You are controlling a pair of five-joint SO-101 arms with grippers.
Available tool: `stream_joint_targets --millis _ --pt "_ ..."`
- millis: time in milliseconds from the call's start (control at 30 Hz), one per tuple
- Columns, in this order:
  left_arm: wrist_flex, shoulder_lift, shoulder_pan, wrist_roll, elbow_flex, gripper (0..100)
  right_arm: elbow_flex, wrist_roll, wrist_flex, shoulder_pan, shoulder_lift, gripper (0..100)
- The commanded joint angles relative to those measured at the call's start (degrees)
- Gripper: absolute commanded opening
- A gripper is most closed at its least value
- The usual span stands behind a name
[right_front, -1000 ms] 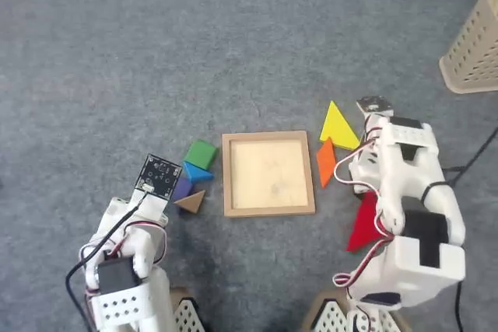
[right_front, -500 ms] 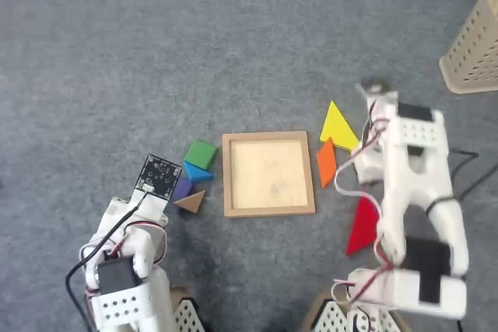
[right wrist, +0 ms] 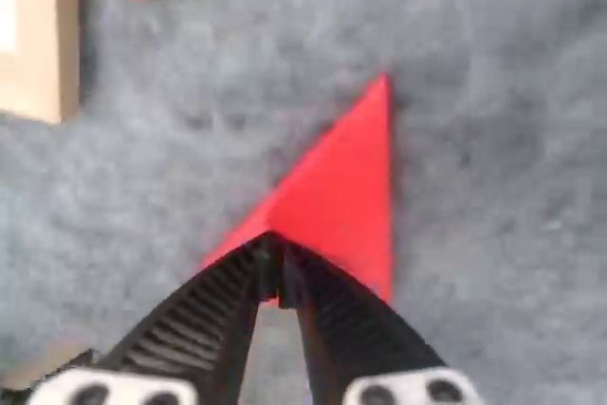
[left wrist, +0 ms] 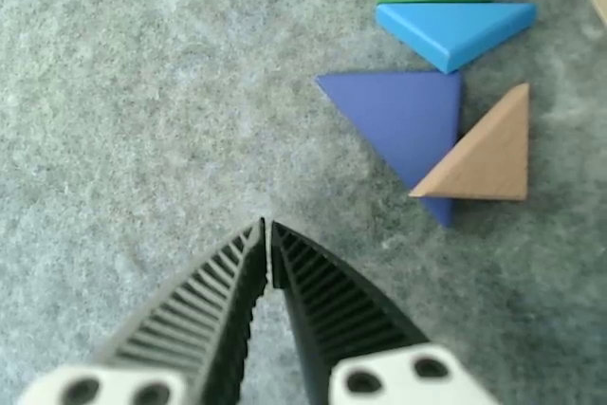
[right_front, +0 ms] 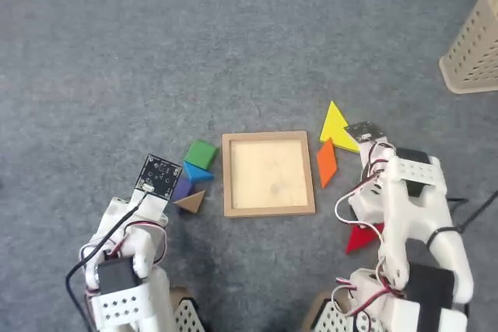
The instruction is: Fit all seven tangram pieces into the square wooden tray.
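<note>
Sitting bare on the desk (right_front: 233,52), the wooden tray (right_front: 268,209) held no pieces, so all seven were left to place. The green square (right_front: 201,153), blue triangle (right_front: 198,172), purple triangle (right_front: 182,188) and tan triangle (right_front: 191,202) lay beside one edge. The yellow triangle (right_front: 337,126), orange piece (right_front: 327,162) and red triangle (right wrist: 341,196) lay beside the opposite edge. The left tool (left wrist: 266,234) was pressed together near the purple triangle, and the right tool (right wrist: 273,246) was pressed together over the red triangle.

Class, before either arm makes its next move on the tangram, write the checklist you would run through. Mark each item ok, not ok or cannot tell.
1. Tray free for the first piece: ok, nothing lies in it.
2. Right gripper lined up over the red triangle: ok.
3. Right gripper open enough to grasp: not ok, its fingers are shut.
4. Right gripper's tips touching the red triangle: cannot tell.
5. Left gripper apart from the purple triangle: ok, it is shut over bare carpet.
</note>
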Motion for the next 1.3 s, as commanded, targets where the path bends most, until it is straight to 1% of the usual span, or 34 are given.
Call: stream_joint_targets --millis 0,367,467,533,633,733,833,967,1000,1100,1167,1267 --pt "0.18 -0.7 -0.35 -0.53 -0.22 1 -2.73 0.53 -3.56 0.92 6.64 2.4" --pt "0.18 -0.7 -0.35 -0.53 -0.22 1 -20.75 0.09 -2.77 7.43 15.34 2.4" --pt "0.18 -0.7 -0.35 -0.53 -0.22 1 -26.55 -3.78 -0.75 7.69 16.22 2.7" --pt "0.18 -0.7 -0.35 -0.53 -0.22 1 -30.33 -6.77 2.68 7.25 15.78 2.8" --pt "0.18 -0.7 -0.35 -0.53 -0.22 1 -35.08 -13.19 8.04 6.46 14.46 2.8" --pt "0.18 -0.7 -0.35 -0.53 -0.22 1 -35.25 -16.97 10.15 5.58 11.56 7.3" --pt "0.18 -0.7 -0.35 -0.53 -0.22 1 -31.74 -18.29 9.54 4.09 7.6 12.9" --pt "0.18 -0.7 -0.35 -0.53 -0.22 1 -23.74 -18.81 5.49 0.22 2.24 14.0" --pt "0.18 -0.7 -0.35 -0.53 -0.22 1 -21.89 -20.04 4.18 -0.66 1.36 14.1" --pt "0.18 -0.7 -0.35 -0.53 -0.22 1 -18.55 -22.42 0.66 -0.92 -0.04 14.2" --pt "0.18 -0.7 -0.35 -0.53 -0.22 1 -18.37 -22.68 -0.04 -0.92 0.48 14.5" --pt "0.18 -0.7 -0.35 -0.53 -0.22 1 -18.2 -22.86 -0.4 -0.31 1.45 19.3"
